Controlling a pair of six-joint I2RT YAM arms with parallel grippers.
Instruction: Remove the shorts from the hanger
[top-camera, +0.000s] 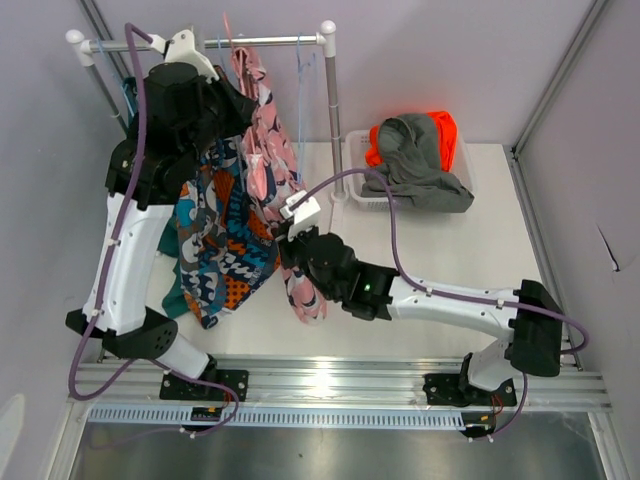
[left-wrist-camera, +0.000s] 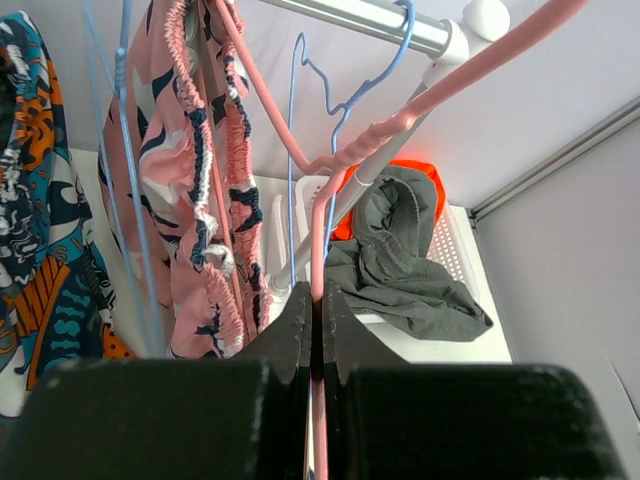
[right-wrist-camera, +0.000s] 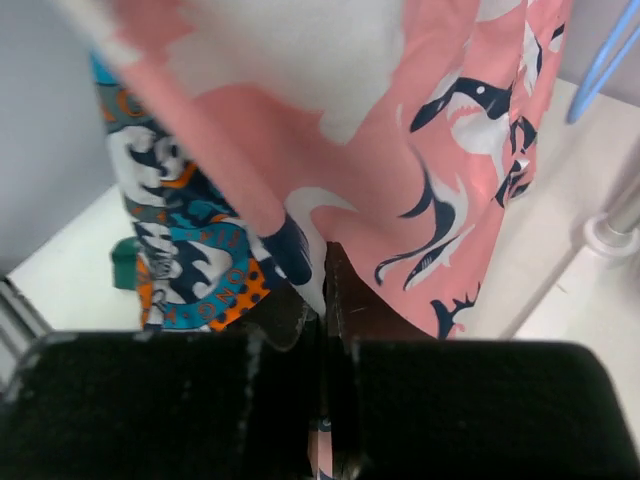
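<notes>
shorts (top-camera: 265, 130) 5 (two heaped in the basket (top-camera: 352, 172)) | basket 1 | rack (top-camera: 331, 100) 1 | arms (top-camera: 125, 255) 2

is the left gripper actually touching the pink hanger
Touching. The left wrist view shows the left gripper shut on the pink hanger, with the hanger's wire running down between the two closed fingers and no gap.

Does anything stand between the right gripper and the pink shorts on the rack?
Nothing visible does. The right gripper has its jaws closed on the lower edge of the pink shorts; the blue-orange print shorts hang beside, not between.
</notes>
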